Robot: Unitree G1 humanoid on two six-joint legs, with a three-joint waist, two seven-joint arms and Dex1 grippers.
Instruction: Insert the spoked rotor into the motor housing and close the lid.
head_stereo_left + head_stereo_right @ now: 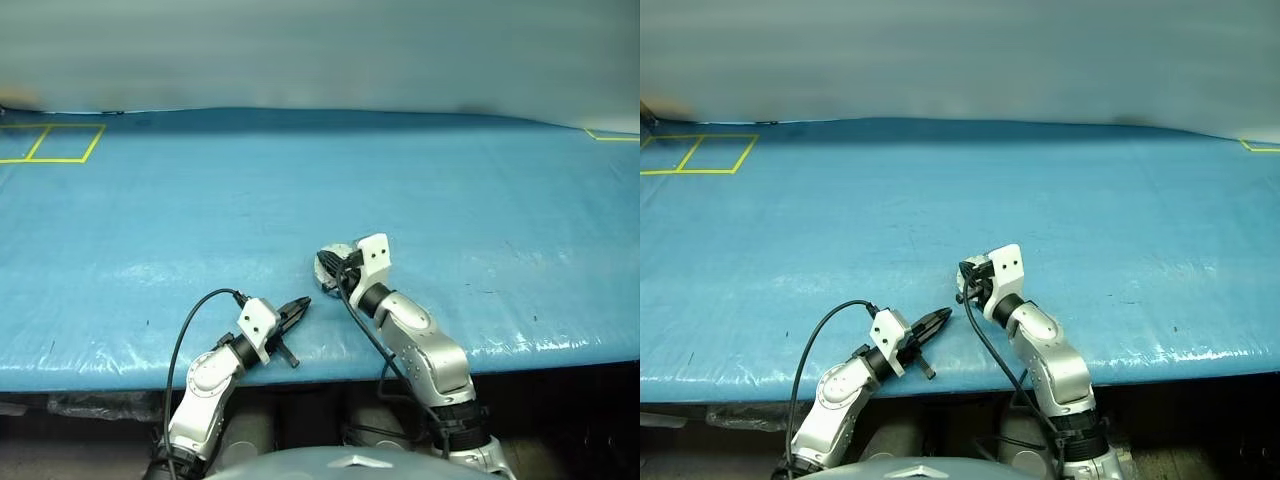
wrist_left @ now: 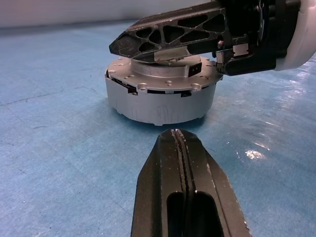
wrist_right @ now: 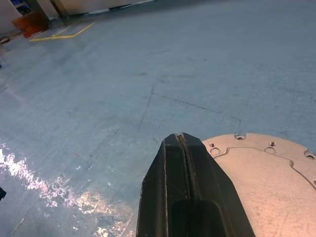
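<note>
The housing (image 2: 160, 96), a short round silver cup, is seen standing on the blue table cover (image 1: 450, 200) near the front edge, roughly midway between the two arms. The lid (image 2: 165, 74) is seen lying closed and flat on top of it, its raised centre and small rim holes visible in the left wrist view and again in the right wrist view (image 3: 266, 173). The right gripper (image 2: 148, 42) is laid across the lid's raised centre, its fingers pressed together with nothing pinched between them; whether they actually bear on the metal cannot be told for certain, though no gap is seen. The left gripper (image 1: 297, 312) is held level just beside the housing, on its left, pointed toward it but apart from it, its fingers likewise pressed together and empty. Yellow tape lines (image 1: 50, 143) are seen at the far left corner of the cover, well apart from the housing.
</note>
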